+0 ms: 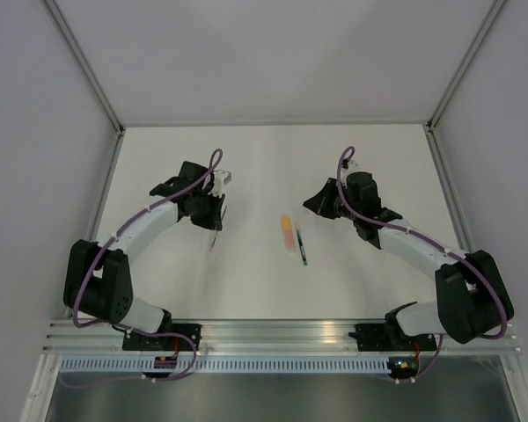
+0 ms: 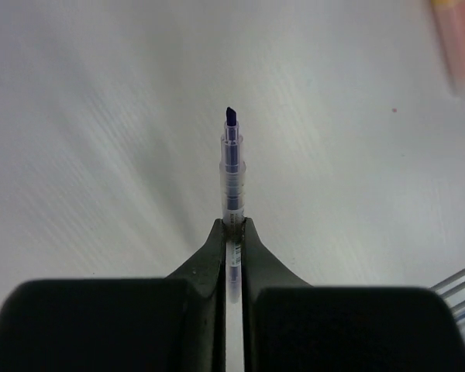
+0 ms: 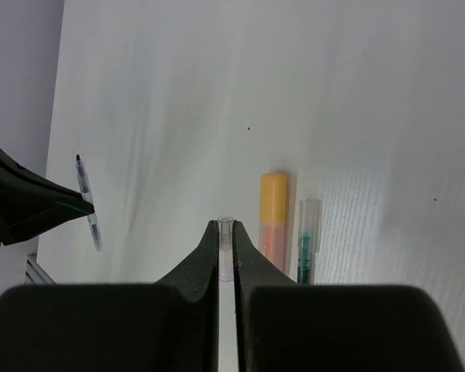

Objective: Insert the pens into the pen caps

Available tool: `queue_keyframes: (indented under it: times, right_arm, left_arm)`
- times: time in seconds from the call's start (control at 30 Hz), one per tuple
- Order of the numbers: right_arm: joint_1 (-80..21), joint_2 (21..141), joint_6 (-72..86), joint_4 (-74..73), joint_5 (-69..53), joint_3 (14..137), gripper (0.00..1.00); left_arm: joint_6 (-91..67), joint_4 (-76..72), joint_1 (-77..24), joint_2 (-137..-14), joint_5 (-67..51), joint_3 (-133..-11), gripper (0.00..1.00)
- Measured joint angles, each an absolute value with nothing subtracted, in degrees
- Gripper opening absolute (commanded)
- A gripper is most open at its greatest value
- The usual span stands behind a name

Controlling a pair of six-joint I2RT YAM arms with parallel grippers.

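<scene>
The pale, clear-bodied pen point(image 2: 232, 167) is clamped around its middle between the closed fingertips of the left gripper point(image 2: 232, 227). Its dark chisel tip is bare and points out ahead of the wrist, which leaves the whole writing end free to enter a cap. The matching clear cap point(image 3: 225, 224) is pinched in the right gripper point(image 3: 225, 232), whose jaws are narrowed onto it. Only the cap's open mouth pokes past the fingertips, so we judge it is held that way to receive the tip.

The 2 arms are well apart across the white table point(image 1: 246, 167), each turned inward toward the other. Between them lie the orange pen point(image 3: 273, 225) and the green pen point(image 3: 304, 252), side by side and nearly parallel. Both seem to wear caps already, so we take this pale pair to be the last 1 left. Bringing tip and mouth onto 1 line looks like the delicate part, since both are very slim.
</scene>
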State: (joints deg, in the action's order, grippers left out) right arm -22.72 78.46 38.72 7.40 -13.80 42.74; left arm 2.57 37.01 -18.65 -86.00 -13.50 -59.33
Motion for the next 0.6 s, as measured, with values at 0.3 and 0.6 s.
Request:
queue_keyframes:
  times: [0.3, 0.6]
  right_arm:
    - [-22.72, 75.48, 39.20, 16.73, -19.64, 39.75, 0.00]
    - [-23.29, 69.04, 40.99, 27.97, -22.57, 39.68, 0.00]
  left_arm:
    - [-8.86, 18.15, -23.88, -71.96, -27.16, -48.01, 0.02]
    - [-19.66, -6.55, -29.17, -65.43, -37.85, -38.30, 0.02]
